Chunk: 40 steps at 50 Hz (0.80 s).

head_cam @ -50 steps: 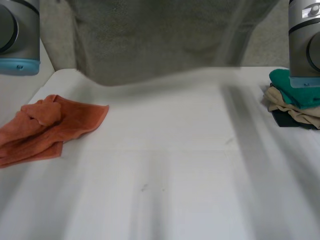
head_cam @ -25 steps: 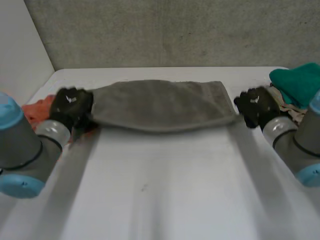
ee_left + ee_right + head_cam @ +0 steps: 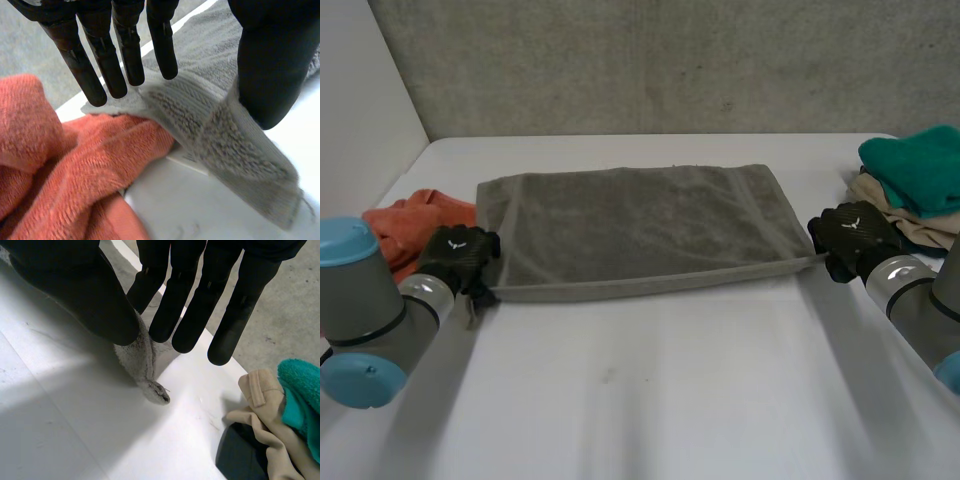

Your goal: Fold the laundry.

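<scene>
Grey towel [image 3: 640,230] lies spread flat on the white table [image 3: 670,400], long edges running side to side. Its near long edge is stretched between the two hands.

Left hand [image 3: 460,255] is at the grey towel's near left corner. In the left wrist view the straight fingers [image 3: 110,60] sit on one side of that corner and the thumb [image 3: 272,65] on the other. The corner fabric stands up, loose between them.

Right hand [image 3: 850,235] is at the grey towel's near right corner. In the right wrist view its fingers [image 3: 190,315] and thumb [image 3: 85,295] are closed narrow on a small tuft of the corner. The tuft's tip pokes out below them onto the table.

Orange towel [image 3: 405,220] is crumpled just beside the grey towel's left short edge. It touches the grey towel, and the released grey corner overlaps it in the left wrist view.

Off the grey towel's right short edge, past the right hand and apart from the towel, sits a pile of clothes. A teal cloth [image 3: 915,170] is on top of a beige cloth [image 3: 895,215], with a dark item [image 3: 237,455] under those.

A grey wall [image 3: 650,60] stands behind the grey towel's far edge.
</scene>
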Each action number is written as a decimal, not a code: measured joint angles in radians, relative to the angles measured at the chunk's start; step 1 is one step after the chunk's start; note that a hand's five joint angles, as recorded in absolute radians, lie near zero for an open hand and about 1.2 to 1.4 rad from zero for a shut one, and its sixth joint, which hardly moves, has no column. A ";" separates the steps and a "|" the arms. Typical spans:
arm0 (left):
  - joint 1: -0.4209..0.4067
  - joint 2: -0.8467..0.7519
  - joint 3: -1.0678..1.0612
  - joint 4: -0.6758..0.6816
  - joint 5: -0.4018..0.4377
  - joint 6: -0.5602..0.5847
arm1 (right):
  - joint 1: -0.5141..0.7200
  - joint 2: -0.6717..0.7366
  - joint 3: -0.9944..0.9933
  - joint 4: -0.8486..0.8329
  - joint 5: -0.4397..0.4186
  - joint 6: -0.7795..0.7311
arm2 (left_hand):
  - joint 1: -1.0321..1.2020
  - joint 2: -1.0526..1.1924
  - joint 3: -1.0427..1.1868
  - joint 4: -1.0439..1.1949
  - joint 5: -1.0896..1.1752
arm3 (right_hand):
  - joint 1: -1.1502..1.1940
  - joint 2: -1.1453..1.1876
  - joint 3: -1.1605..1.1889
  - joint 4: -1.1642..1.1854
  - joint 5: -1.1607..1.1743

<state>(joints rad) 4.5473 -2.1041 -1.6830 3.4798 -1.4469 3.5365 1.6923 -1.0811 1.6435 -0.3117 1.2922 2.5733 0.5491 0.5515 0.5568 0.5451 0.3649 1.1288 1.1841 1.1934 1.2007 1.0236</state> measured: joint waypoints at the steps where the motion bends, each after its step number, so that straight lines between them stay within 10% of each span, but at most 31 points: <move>1: 0.002 0.002 -0.001 -0.010 -0.001 -0.006 | -0.001 0.001 -0.001 0.000 0.002 0.000 | 0.000 0.000 0.000 0.000 0.000 | 0.000 0.000 0.000 0.000 0.000; 15: 0.034 0.169 -0.080 -0.230 -0.012 0.040 | -0.013 -0.040 -0.003 0.112 0.029 -0.069 | 0.615 0.644 0.633 0.653 0.607 | 0.000 0.000 0.000 0.000 0.001; 28: 0.052 0.455 -0.236 -0.818 -0.039 0.457 | -0.186 -0.215 0.095 0.803 0.012 -0.665 | 0.615 0.646 0.633 0.654 0.607 | 0.000 0.000 0.000 0.000 0.001; 40: -0.038 0.301 -0.010 -0.498 -0.016 0.353 | -0.071 -0.140 0.005 0.533 0.011 -0.479 | 0.615 0.646 0.633 0.654 0.622 | 0.000 0.000 0.000 0.000 0.006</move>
<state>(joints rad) 4.5098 -1.8032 -1.6925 2.9815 -1.4626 3.8893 1.6216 -1.2211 1.6486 0.2215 1.3034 2.0940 1.1640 1.1979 1.1896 1.1992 0.9871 1.1289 1.1841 1.1934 1.2007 1.0301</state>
